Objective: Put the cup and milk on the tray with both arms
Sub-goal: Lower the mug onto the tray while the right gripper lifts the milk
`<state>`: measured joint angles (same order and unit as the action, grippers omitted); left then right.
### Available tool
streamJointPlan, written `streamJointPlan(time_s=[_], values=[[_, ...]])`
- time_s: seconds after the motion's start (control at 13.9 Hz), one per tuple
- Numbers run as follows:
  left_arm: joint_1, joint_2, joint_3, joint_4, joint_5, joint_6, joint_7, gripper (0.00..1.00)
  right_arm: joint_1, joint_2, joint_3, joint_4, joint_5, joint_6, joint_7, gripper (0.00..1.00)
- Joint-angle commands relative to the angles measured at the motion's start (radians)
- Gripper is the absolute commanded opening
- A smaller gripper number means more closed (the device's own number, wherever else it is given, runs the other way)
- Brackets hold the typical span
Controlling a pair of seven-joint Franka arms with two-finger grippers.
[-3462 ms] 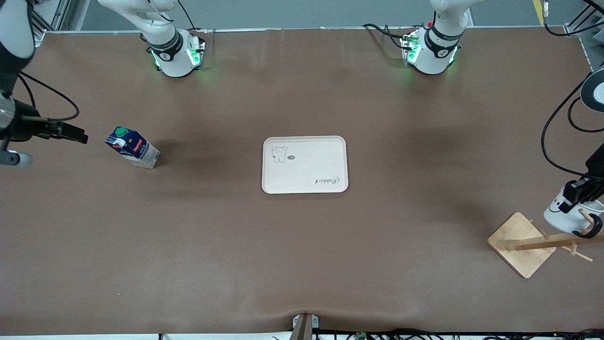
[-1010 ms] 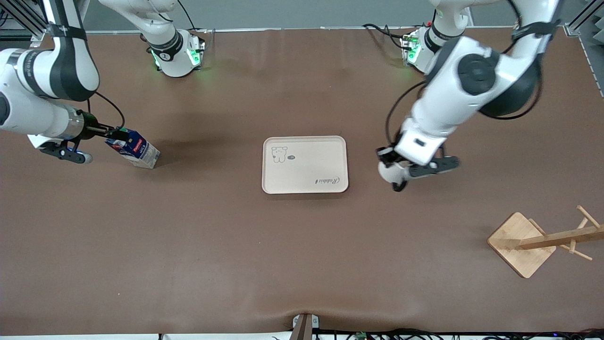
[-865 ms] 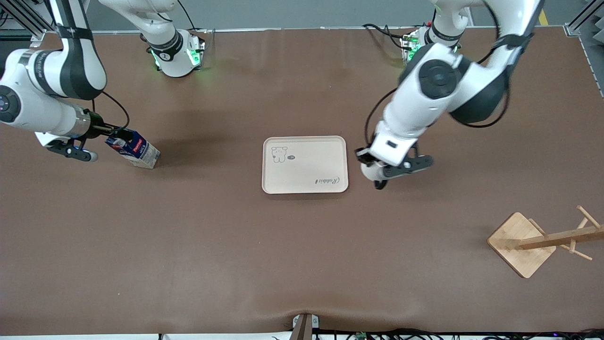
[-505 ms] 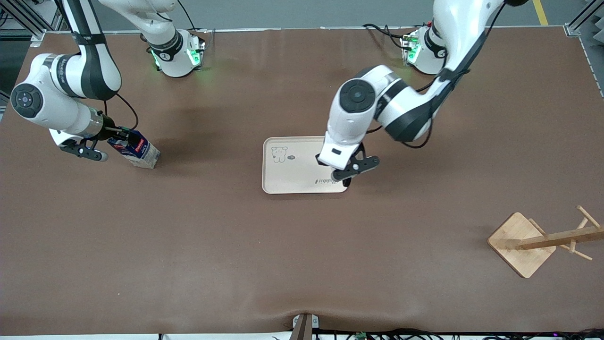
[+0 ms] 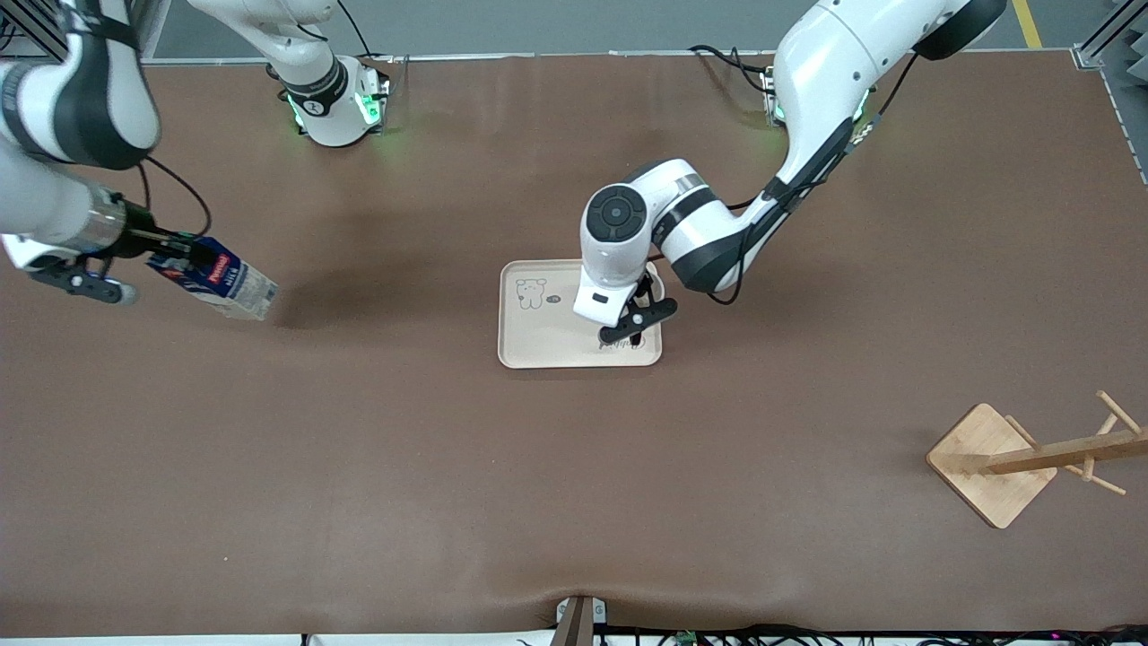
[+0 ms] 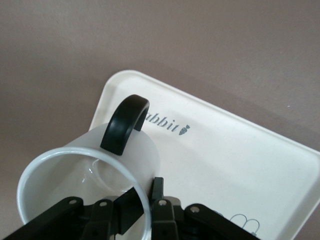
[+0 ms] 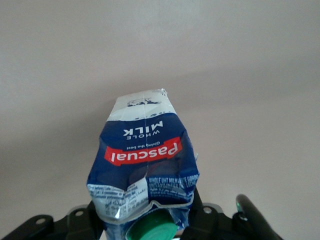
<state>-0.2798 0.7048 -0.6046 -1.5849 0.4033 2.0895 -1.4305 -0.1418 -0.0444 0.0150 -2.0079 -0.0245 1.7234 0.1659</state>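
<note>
The cream tray (image 5: 547, 336) lies mid-table. My left gripper (image 5: 639, 310) is over the tray's end toward the left arm, shut on the white cup, whose rim (image 5: 658, 285) just shows beside the wrist. In the left wrist view the fingers (image 6: 158, 189) pinch the cup's wall (image 6: 142, 150). Its black handle (image 6: 125, 125) points at the word "Rabbit" on the tray (image 6: 225, 150). My right gripper (image 5: 184, 260) is shut on the top of the blue milk carton (image 5: 215, 282) and holds it tilted above the table. The right wrist view shows the carton (image 7: 145, 160) and its green cap (image 7: 152, 227).
A wooden mug rack (image 5: 991, 462) with bare pegs stands near the front camera at the left arm's end of the table. The two arm bases (image 5: 332, 103) stand along the table's edge farthest from the front camera.
The left gripper has carried the cup farther in over the tray. The right gripper has lifted the milk carton off the table and tilted it more.
</note>
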Motion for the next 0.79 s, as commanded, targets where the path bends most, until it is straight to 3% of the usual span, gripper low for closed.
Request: streamJointPlan(time_s=[0.0,0.14,0.36,0.43,0.5,0.65,0.72], values=[[-0.031,0.035,0.005,0.013,0.026,0.014,-0.050,0.00,-0.021,0.133,0.013,0.266,0.002,-0.172,-0.090,0.00],[-0.033,0.038,0.005,-0.006,0.026,0.015,-0.059,0.00,0.016,0.172,0.017,0.384,0.012,-0.287,-0.095,0.00],[-0.035,0.061,0.005,-0.003,0.012,0.018,-0.060,0.00,0.059,0.172,0.017,0.414,0.060,-0.309,-0.082,0.00],[-0.033,0.061,0.005,-0.006,0.012,0.017,-0.060,0.05,0.085,0.170,0.017,0.420,0.060,-0.308,-0.078,0.00],[-0.027,0.061,0.005,-0.006,0.011,0.012,-0.060,0.25,0.097,0.172,0.017,0.441,0.064,-0.306,-0.077,0.00],[-0.025,0.059,0.005,-0.004,0.011,0.008,-0.057,0.84,0.158,0.182,0.017,0.474,0.101,-0.306,-0.018,0.00],[-0.021,0.053,0.005,0.000,0.011,0.008,-0.057,1.00,0.191,0.184,0.017,0.478,0.138,-0.307,0.051,0.00]])
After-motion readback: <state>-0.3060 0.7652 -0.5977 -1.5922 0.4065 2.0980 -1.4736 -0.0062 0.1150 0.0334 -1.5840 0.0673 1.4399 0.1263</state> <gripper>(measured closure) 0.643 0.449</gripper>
